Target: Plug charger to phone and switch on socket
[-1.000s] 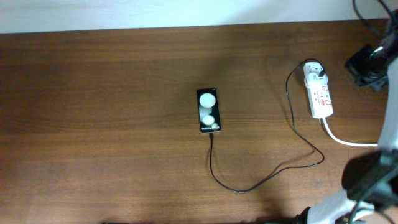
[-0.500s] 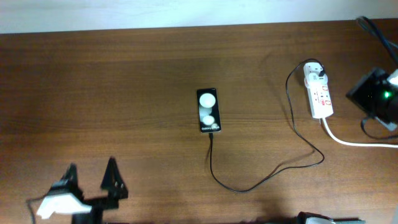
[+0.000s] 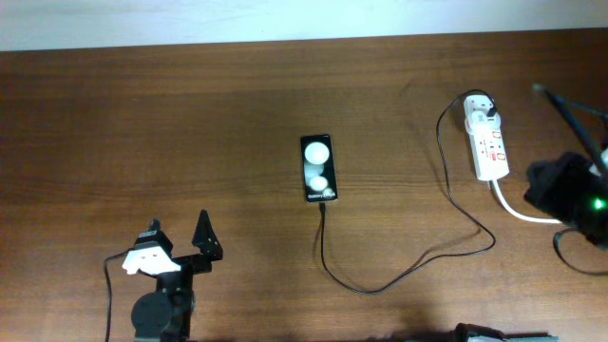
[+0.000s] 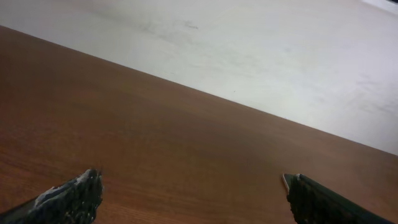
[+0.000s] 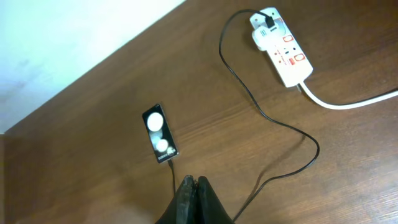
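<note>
Charger (image 3: 322, 237) cable still meets the lower edge of the phone (image 3: 318, 168) at the centre of the desk (image 3: 142, 114), its white plug in the socket (image 3: 488, 144) at 3 o'clock. In the last half-second the left gripper (image 3: 178, 228), jaws apart, has advanced from 7 o'clock. The right wrist view shows the right gripper (image 5: 194, 183): jaws closed and empty, phone at 11 o'clock, well apart.
</note>
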`<state>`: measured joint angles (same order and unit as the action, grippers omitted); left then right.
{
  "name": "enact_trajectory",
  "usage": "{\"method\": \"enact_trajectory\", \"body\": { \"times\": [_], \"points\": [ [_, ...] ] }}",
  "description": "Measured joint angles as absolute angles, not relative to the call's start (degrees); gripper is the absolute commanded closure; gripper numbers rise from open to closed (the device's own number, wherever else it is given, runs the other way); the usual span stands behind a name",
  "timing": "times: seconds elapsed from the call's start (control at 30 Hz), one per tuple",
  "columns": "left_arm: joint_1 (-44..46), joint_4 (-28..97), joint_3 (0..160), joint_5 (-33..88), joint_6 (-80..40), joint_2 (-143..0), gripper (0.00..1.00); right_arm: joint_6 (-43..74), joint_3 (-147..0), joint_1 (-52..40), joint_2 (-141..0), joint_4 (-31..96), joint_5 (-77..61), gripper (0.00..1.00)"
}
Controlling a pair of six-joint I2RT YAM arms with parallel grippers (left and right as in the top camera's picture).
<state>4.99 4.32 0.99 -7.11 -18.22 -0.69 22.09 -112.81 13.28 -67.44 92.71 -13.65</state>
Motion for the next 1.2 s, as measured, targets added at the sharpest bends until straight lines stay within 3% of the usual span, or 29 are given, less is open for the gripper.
{"method": "enact_trajectory", "body": {
  "times": [0.07, 0.1, 0.13, 0.43, 0.73, 0.97, 1.2],
  "points": [
    [5.0, 4.3, 1.0, -7.1, -18.2, -0.7, 0.01, 21.9, -112.8, 13.3, -66.3, 93.6, -13.8, 0.42],
    [5.0, 4.2, 1.0, -7.1, -18.2, -0.7, 0.01, 21.8, -112.8, 13.3, -66.0, 95.2, -13.9, 0.08],
    [5.0, 4.2, 1.0, -7.1, -18.2, -0.7, 0.01, 21.7, -112.8, 13.3, -65.9, 97.0, -14.1, 0.01],
    [5.0, 4.2, 1.0, -7.1, -18.2, -0.7, 0.01, 21.6, -112.8, 13.3, -67.4, 97.0, -14.1, 0.01],
    [5.0, 4.2, 1.0, -7.1, -18.2, -0.7, 0.01, 8.7, -103.1, 13.0, -68.5, 95.6, -11.9, 0.01],
    [5.0, 4.0, 1.0, -7.1, -18.2, -0.7, 0.01, 6.4, -82.7, 11.6, -61.9, 78.6, -11.8, 0.01],
    [5.0, 4.0, 1.0, -7.1, -18.2, -0.7, 0.01, 6.0, -55.2, -2.0, -43.7, 48.7, -11.7, 0.01]
  ]
}}
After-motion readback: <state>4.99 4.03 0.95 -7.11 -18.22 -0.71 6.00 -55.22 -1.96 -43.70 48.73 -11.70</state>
